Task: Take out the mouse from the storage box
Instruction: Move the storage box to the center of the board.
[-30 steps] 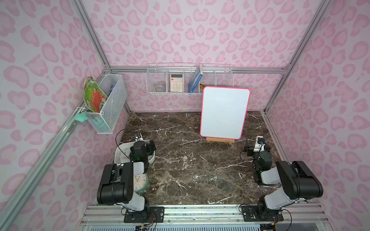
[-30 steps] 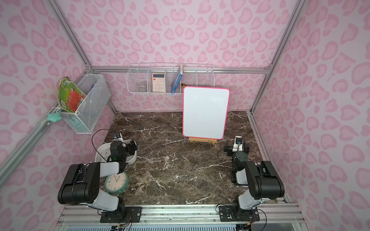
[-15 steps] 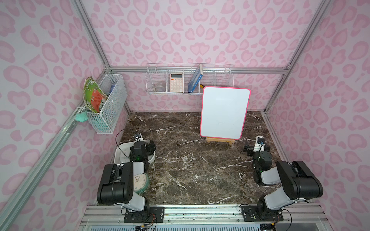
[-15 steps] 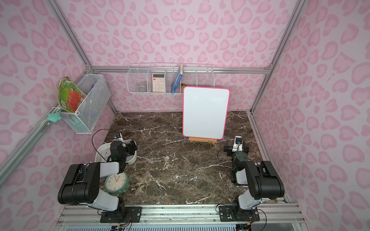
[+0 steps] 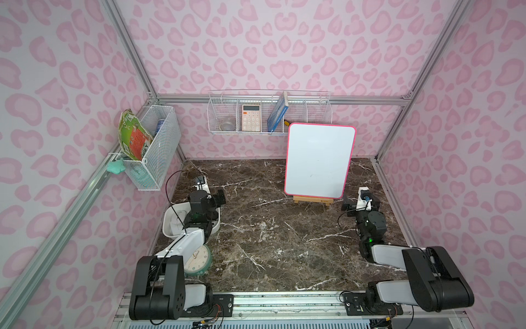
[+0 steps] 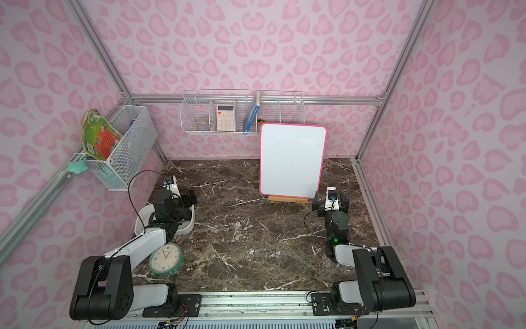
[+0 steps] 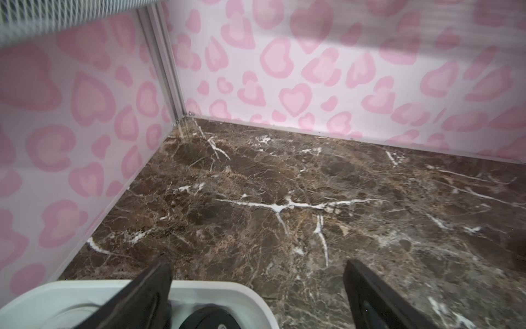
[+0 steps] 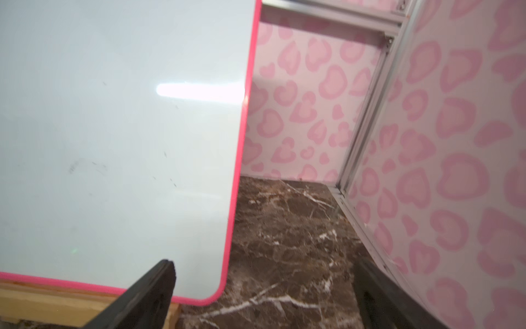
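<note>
The left jaws are hanging wide open over the storage box (image 7: 227,287), where a dark shape, likely the mouse (image 7: 205,316), is lying just inside the rim, but they are still rising, nearly level, and have yet to dip down and straddle it, while the right jaws are rising open too.

the left arm (image 5: 186,242) and right arm (image 5: 387,253) are built alike: glossy white link covers between bulky matte black joint housings. a thin black cable (image 5: 166,186) loops off the left arm, and a small green light (image 5: 370,240) glows on the right arm. the left tool (image 7: 256,263) and right tool (image 8: 264,265) have flat, tapered black fingers (image 7: 142,296). black base plates (image 5: 223,302) carry small screws and coloured wires.
</note>
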Robot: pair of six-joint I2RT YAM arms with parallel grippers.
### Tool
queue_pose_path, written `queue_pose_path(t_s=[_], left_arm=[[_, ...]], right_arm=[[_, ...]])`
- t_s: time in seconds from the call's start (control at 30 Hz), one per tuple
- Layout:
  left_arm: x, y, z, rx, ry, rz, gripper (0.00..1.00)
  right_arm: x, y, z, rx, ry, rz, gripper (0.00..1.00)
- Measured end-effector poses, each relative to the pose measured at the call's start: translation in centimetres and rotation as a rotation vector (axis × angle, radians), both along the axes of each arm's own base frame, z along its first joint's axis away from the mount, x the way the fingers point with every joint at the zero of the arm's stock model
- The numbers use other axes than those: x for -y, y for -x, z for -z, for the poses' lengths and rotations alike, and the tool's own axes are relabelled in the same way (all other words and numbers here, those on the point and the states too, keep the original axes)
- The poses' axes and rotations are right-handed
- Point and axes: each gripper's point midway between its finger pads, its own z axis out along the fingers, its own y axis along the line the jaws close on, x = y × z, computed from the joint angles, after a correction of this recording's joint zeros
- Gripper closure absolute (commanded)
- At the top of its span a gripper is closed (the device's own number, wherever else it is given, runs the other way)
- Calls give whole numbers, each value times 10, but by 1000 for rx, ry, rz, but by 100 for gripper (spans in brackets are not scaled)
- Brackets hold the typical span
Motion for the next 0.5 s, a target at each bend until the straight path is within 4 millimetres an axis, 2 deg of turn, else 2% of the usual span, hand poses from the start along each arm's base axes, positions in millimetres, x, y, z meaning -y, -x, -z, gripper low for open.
queue_pose_path(t_s=[0.1,0.17,0.23,0.3,0.4,0.47,0.5], left_arm=[[1,9,-18,4,3,-15,1],[1,15,-43,48,47,-40,1],[0,25,-68,103,123,-70,0],[-1,35,-86,139,217,-95,0],[1,49,-93,136,366,-127,1],[-1,63,-84,89,485,-191,1],[-2,68,-78,66,526,-221,1]], right_arm=[[-16,1,-35,41,-5,-43,0],[-24,3,-57,56,-52,-84,0],[-24,6,-77,64,-135,-92,0],[-18,11,-89,48,-247,-86,0],[14,22,-85,12,-447,-4,0],[35,30,-67,-25,-537,39,0],[37,31,-56,-65,-566,45,1]])
